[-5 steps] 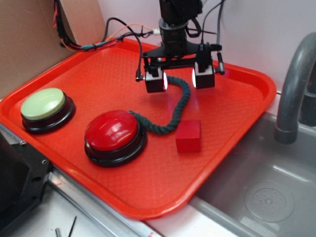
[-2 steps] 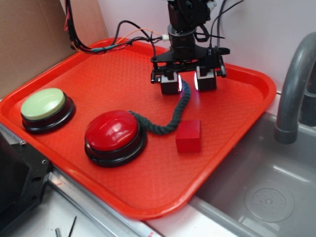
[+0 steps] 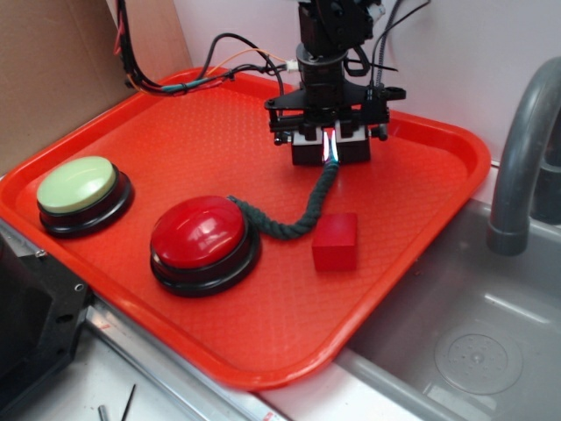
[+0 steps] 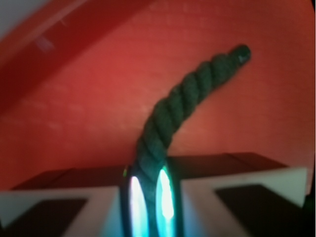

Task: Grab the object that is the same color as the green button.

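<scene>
My jaws, wide apart a second ago, have drawn together; judged from that, the grab is nearly made and only the lift is left. My gripper (image 3: 330,151) now stands clamped on the far end of the green rope (image 3: 308,210). From my grip, it curves down the red tray (image 3: 175,132), ending against the red button (image 3: 198,232).

dark green twisted rope (image 3: 308,210) (image 4: 182,101), curved, flat on tray, far end pinched, near end beside red dome, pale green button (image 3: 77,186) on black base, far left
</scene>
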`<state>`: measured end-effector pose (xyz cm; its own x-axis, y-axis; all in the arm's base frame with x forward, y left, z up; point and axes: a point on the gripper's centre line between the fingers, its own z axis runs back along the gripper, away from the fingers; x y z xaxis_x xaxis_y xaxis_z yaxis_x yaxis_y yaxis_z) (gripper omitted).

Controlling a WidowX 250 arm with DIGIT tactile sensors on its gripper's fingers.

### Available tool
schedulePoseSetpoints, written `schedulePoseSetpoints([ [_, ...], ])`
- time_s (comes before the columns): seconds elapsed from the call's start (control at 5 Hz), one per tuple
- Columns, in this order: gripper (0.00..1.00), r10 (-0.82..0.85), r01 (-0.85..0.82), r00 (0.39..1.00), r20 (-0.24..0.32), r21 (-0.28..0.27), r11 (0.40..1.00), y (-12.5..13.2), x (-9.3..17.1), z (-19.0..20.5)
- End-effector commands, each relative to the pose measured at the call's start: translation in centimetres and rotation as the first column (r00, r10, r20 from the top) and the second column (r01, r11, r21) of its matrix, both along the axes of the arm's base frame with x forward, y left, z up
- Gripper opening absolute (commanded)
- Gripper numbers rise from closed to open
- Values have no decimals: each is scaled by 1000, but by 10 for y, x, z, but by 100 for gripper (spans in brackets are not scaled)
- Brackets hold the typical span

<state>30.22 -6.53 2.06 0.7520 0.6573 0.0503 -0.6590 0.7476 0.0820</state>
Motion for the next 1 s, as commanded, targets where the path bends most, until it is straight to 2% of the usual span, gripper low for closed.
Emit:
schedulePoseSetpoints([
  [0.0,0,-371,365,928,-23,-125,922,22,6,108],
  [0.4,0,-570,572,819,67,-164,803,35,-27,202],
  [0.6,0,-577,593,805,134,-178,785,42,-46,225],
  [0.8,0,-604,618,786,132,-153,771,46,-54,228],
])
